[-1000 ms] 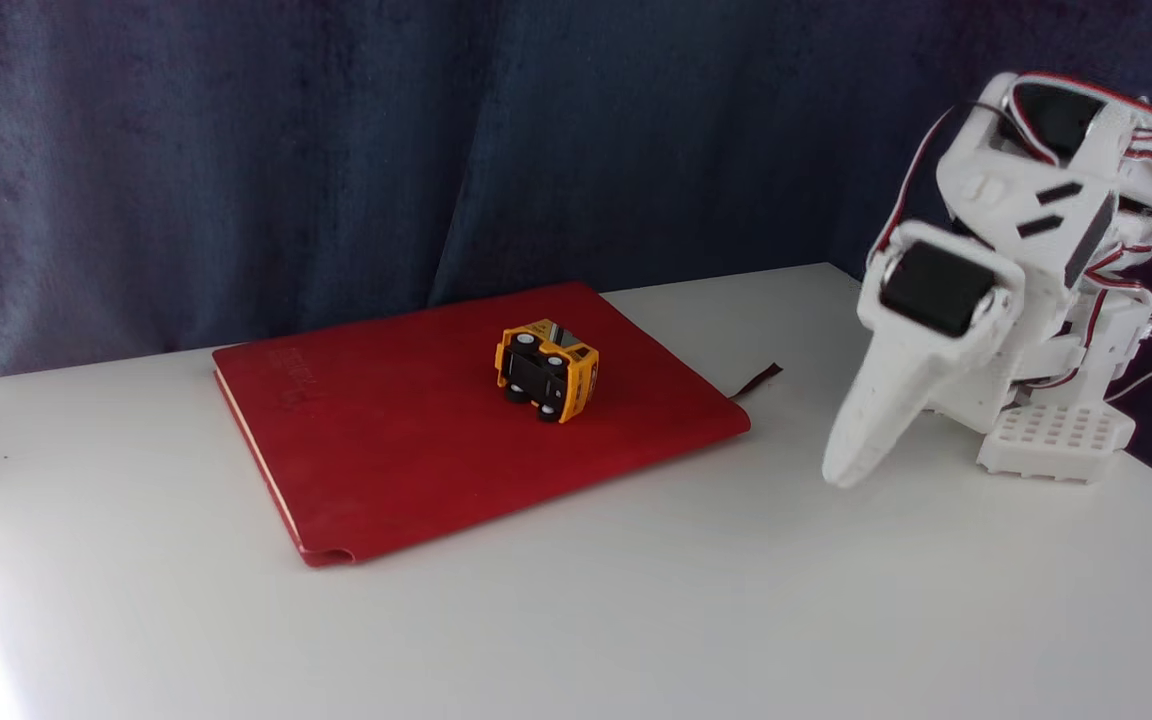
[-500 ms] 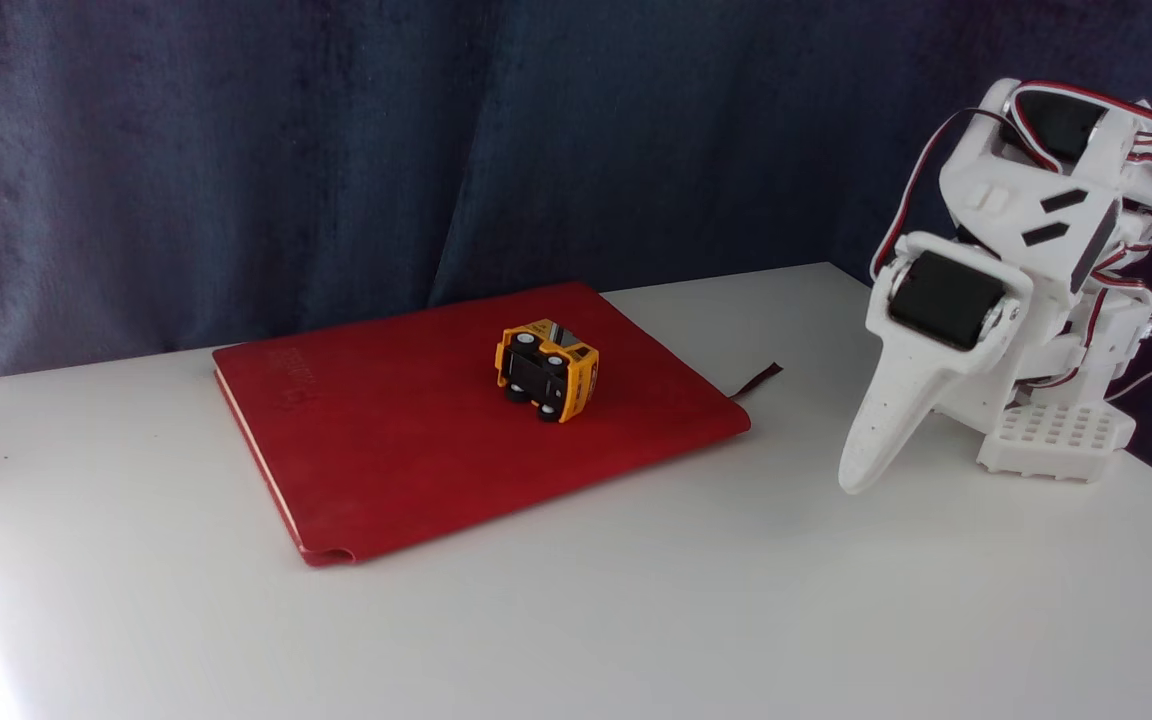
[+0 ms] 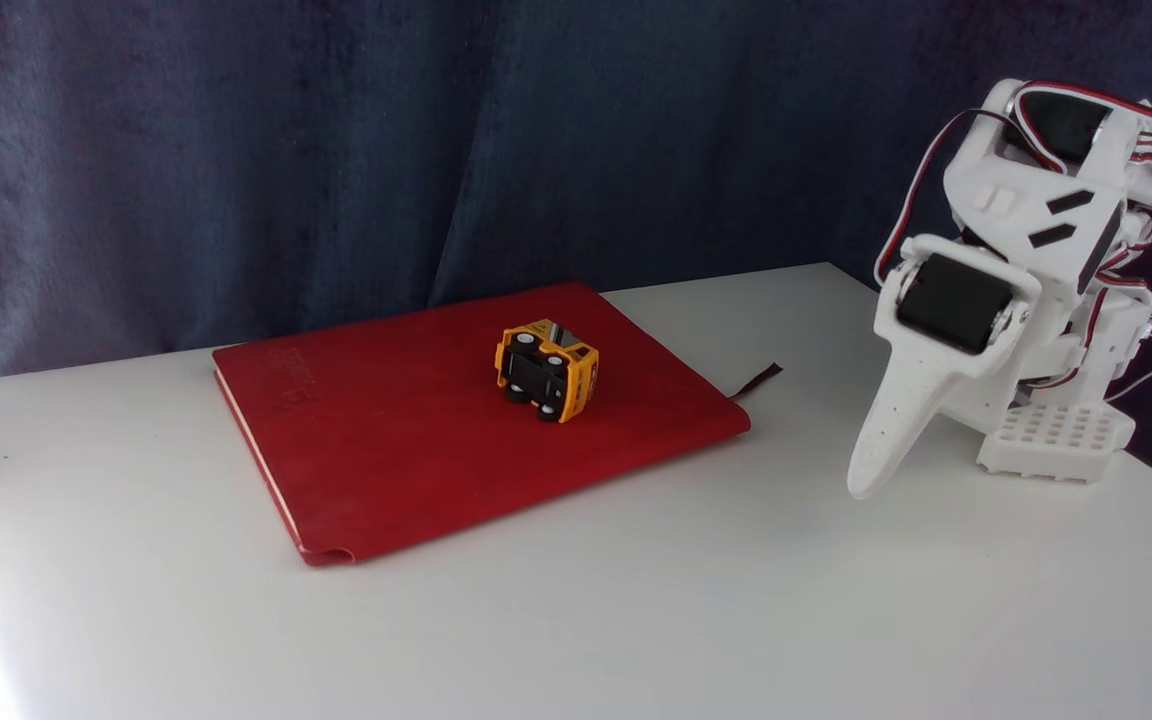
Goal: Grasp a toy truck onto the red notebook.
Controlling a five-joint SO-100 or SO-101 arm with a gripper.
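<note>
The toy truck [image 3: 547,369] is orange-yellow and lies tipped on its side on the red notebook [image 3: 416,430], its black underside and four wheels facing the camera. The notebook lies flat on the white table, with a thin dark ribbon sticking out at its right corner. Far to the right, the white arm is folded over its base, and my gripper [image 3: 864,484] points down with its tip just above the table, well apart from the truck and the notebook. The fingers look pressed together with nothing between them.
The arm's base [image 3: 1056,440] stands at the table's right edge. A dark blue curtain [image 3: 336,150] hangs behind the table. Bare white tabletop [image 3: 636,610] spreads in front of the notebook and between it and the gripper.
The gripper has barely moved. The truck and notebook have not moved.
</note>
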